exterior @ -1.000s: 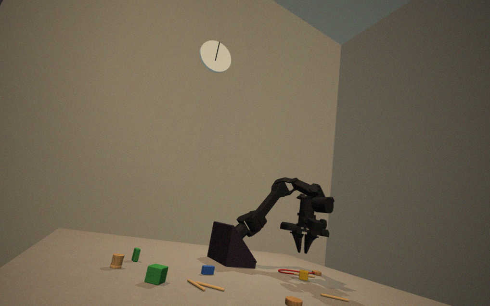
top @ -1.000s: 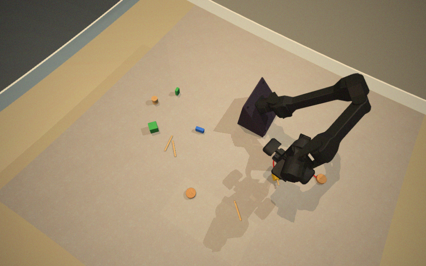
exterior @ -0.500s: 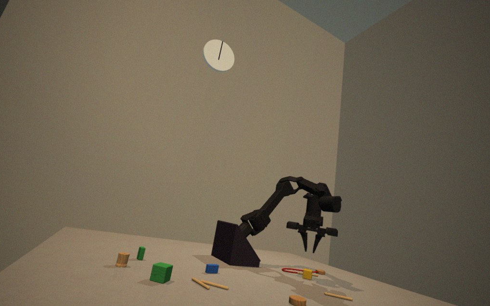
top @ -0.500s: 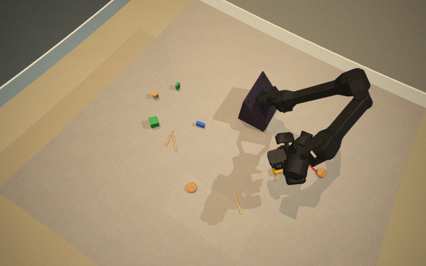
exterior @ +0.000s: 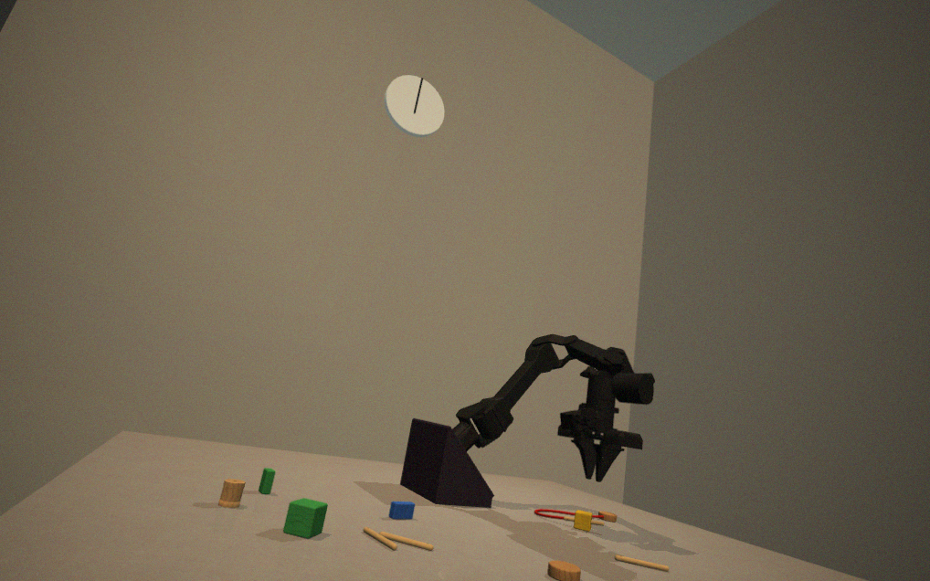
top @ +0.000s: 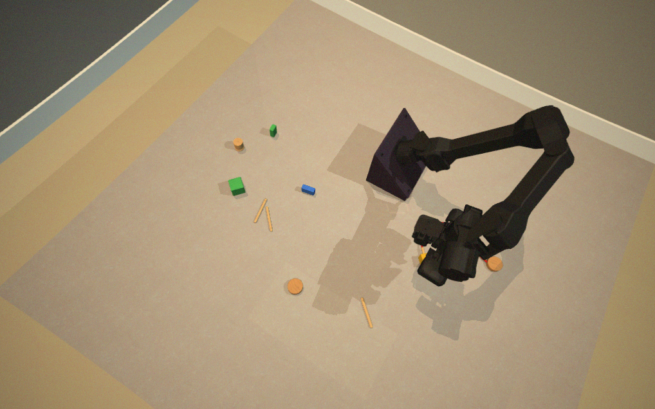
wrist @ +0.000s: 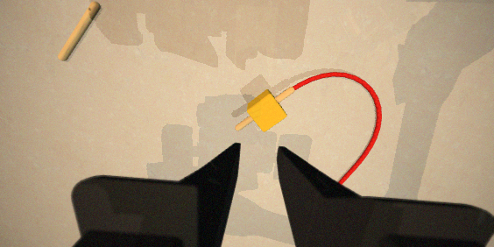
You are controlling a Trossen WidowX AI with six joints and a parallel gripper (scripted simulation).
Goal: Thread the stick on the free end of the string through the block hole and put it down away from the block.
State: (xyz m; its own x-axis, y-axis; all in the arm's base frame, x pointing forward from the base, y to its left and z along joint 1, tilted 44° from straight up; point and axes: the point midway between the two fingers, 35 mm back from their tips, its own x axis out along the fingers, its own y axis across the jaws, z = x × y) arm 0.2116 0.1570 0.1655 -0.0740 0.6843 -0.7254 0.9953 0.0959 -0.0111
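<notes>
The yellow block (top: 422, 258) (exterior: 582, 520) (wrist: 268, 112) sits on the table. The string's stick (wrist: 243, 123) passes through its hole and shows on both sides. The red string (wrist: 378, 113) (exterior: 546, 512) starts at the stick's upper-right end in the wrist view, outside the block, and curves round toward the round wooden button (top: 494, 263) (exterior: 607, 516). The button is outside the wrist view. My gripper (exterior: 593, 479) (wrist: 258, 151) is partly open and empty, raised above the table near the block. The arm hides its fingertips in the top view.
A loose stick (top: 367, 312) (exterior: 641, 563) (wrist: 79, 32) and a wooden disc (top: 295, 285) (exterior: 563, 570) lie off to one side. Farther away are two sticks, a blue block (top: 308, 189) (exterior: 401, 510), a green cube (top: 236, 186) (exterior: 304, 518), a small green piece (top: 273, 130) and a wooden cylinder (top: 239, 144).
</notes>
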